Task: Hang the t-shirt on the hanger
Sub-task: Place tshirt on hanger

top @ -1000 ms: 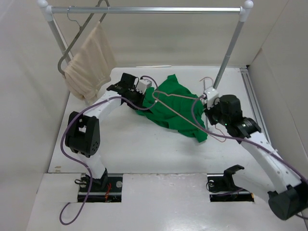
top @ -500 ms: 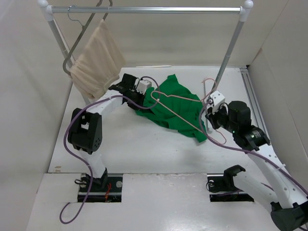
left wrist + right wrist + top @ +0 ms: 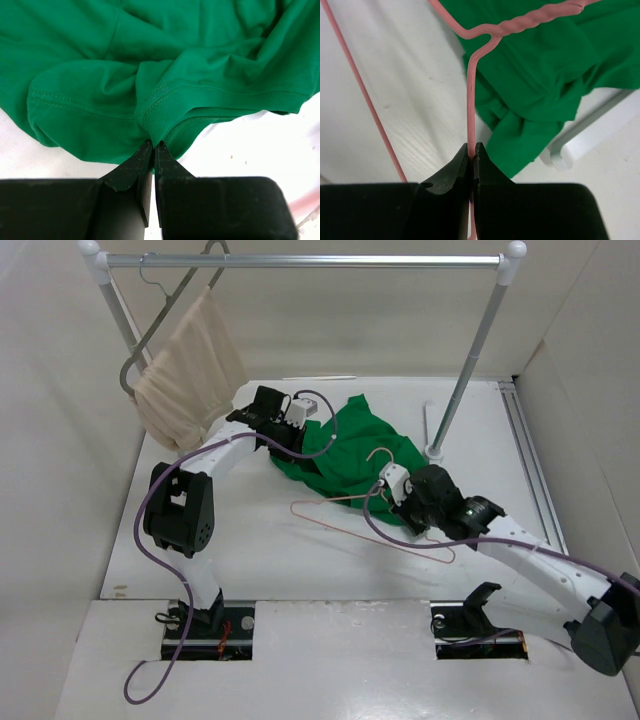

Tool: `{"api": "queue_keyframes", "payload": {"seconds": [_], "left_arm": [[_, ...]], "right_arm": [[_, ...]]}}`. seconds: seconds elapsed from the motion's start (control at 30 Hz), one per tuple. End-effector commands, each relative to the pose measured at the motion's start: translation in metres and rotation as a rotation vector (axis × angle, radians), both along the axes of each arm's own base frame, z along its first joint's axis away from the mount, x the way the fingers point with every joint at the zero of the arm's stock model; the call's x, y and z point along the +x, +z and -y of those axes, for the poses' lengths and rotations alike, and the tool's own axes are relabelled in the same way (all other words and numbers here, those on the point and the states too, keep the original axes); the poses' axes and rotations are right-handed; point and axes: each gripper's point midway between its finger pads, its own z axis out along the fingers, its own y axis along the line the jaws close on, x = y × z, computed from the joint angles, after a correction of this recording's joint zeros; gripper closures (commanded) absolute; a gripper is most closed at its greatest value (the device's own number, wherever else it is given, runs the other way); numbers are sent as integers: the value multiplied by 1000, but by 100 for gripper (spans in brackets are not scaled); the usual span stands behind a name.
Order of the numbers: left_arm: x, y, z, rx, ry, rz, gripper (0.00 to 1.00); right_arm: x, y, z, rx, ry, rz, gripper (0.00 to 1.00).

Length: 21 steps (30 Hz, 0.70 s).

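The bright green t-shirt point(image 3: 350, 445) lies crumpled on the table at the back middle. My left gripper point(image 3: 303, 438) is at its left edge, shut on a folded hem of the t-shirt point(image 3: 150, 65), with its jaws point(image 3: 153, 145) pinching the cloth. The thin pink wire hanger point(image 3: 335, 500) lies low over the table in front of the shirt, its hook over the middle of the shirt's right part. My right gripper point(image 3: 402, 506) is shut on the hanger's wire point(image 3: 470, 100) just below the twisted neck. The t-shirt point(image 3: 545, 75) lies beyond it to the right.
A clothes rack rail point(image 3: 300, 260) spans the back. A dark grey hanger with a beige cloth point(image 3: 185, 370) hangs at its left end. The rack's right post point(image 3: 470, 360) and white foot point(image 3: 590, 130) stand just right of the shirt. Walls enclose the table.
My right gripper has carried the pink hanger from over the shirt's right side down and toward the near left. The left gripper has stayed on the shirt's edge. The beige cloth swung slightly.
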Motion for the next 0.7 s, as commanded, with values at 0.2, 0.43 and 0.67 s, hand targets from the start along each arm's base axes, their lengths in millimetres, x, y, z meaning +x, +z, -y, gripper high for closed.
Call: {"api": "queue_keyframes", "payload": {"seconds": [0.2,0.43,0.67], "left_arm": [[6,18,-10,50,-35,81,100],[1,16,-4,78,-66,90,100],[-5,14,-2,88,-85,77,100]], "right_arm": [[48,50,-5,14,-129,175,100],[58,49,12,-53,-222,211,100],[82,45,10,-65,-268,223,100]]}}
